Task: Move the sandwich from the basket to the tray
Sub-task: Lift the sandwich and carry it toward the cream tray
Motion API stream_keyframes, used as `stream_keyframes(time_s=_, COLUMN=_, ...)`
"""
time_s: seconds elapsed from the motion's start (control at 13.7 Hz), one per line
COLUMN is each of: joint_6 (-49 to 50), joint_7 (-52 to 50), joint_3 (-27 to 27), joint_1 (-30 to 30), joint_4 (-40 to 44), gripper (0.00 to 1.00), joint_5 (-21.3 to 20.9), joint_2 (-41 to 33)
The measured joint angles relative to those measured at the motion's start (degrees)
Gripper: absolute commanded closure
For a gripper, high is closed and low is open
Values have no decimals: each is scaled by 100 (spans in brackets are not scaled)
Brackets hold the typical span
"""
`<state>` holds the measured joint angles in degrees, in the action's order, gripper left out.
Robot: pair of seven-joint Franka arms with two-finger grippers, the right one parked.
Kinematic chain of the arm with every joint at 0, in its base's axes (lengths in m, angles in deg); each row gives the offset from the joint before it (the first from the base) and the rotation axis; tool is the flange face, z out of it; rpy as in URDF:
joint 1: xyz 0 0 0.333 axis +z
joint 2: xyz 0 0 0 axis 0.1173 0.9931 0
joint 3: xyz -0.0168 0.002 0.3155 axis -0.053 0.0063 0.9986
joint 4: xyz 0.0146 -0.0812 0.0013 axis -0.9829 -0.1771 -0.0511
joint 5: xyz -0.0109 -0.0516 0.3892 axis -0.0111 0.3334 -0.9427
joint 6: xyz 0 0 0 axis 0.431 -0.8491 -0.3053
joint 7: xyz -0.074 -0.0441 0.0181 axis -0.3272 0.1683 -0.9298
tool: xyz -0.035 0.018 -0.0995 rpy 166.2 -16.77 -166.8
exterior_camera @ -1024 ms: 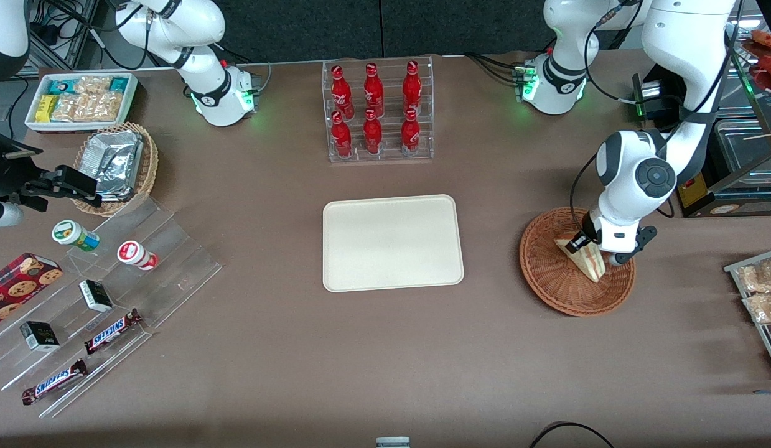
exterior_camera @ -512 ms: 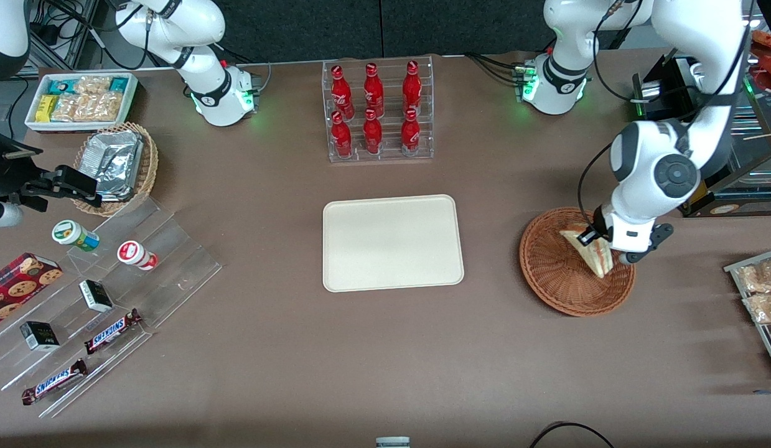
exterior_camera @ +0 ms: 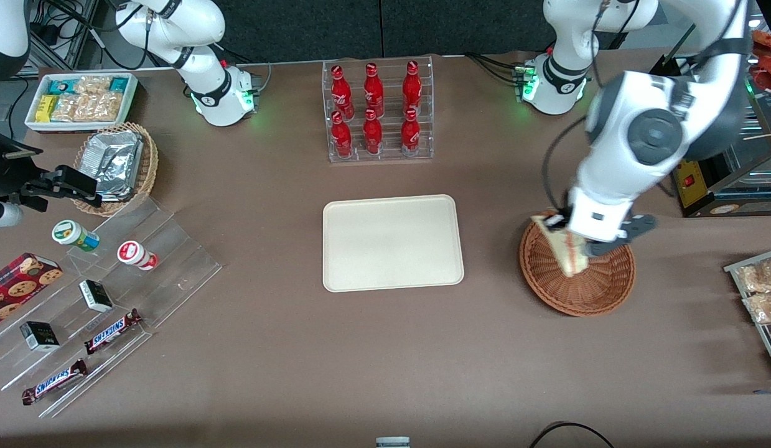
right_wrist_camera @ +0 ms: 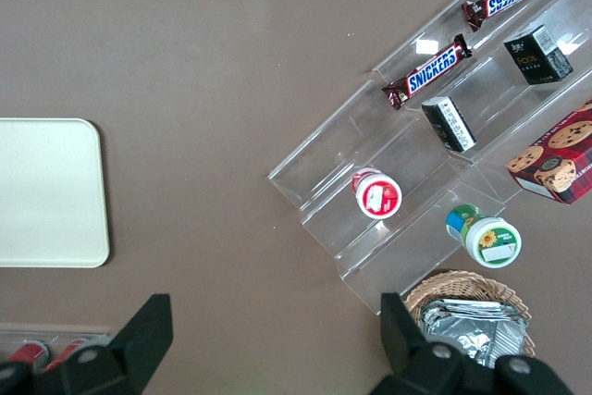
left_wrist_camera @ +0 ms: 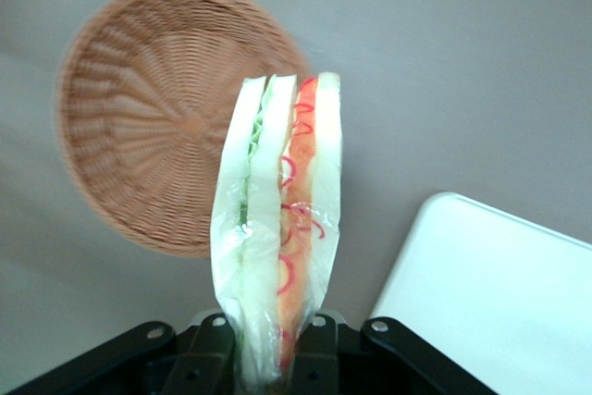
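Observation:
My left gripper (exterior_camera: pixel 583 241) is shut on the sandwich (exterior_camera: pixel 560 247), a plastic-wrapped white wedge with red and yellow filling, and holds it in the air above the reddish-brown wicker basket (exterior_camera: pixel 600 289). In the left wrist view the sandwich (left_wrist_camera: pixel 277 228) hangs from the gripper (left_wrist_camera: pixel 274 358), pinched between both fingers, with the empty basket (left_wrist_camera: pixel 148 127) below it and a corner of the cream tray (left_wrist_camera: pixel 499 302) beside it. The tray (exterior_camera: pixel 392 242) lies bare in the middle of the table, toward the parked arm from the basket.
A clear rack of red bottles (exterior_camera: pixel 376 112) stands farther from the front camera than the tray. A rack of snack packets (exterior_camera: pixel 760 298) sits at the working arm's table edge. Acrylic steps with candy bars (exterior_camera: pixel 105 292), a tan foil-packet basket (exterior_camera: pixel 117 165) and a white bin (exterior_camera: pixel 80 99) lie toward the parked arm's end.
The gripper has risen out of the basket with the sandwich in it and shifted toward the tray. The sandwich no longer rests on the basket floor.

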<state>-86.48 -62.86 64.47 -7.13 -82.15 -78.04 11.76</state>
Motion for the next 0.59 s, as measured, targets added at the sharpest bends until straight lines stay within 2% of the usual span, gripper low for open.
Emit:
stream_keyframes(time_s=0.22, joint_6=-5, joint_7=-444, joint_3=-19, joint_1=-805, joint_4=408, gripper=95, joint_5=-5, joint_2=595)
stream_keyframes(time_s=0.51, joint_6=-12, joint_7=-822, joint_3=-21, joint_1=-1583, joint_4=1196, gripper=95, joint_5=-6, joint_2=1535)
stream_keyframes(time_s=0.59, joint_6=-16, joint_7=-881, joint_3=-20, joint_1=-1737, joint_4=1350, gripper=91, joint_5=-7, joint_2=1741)
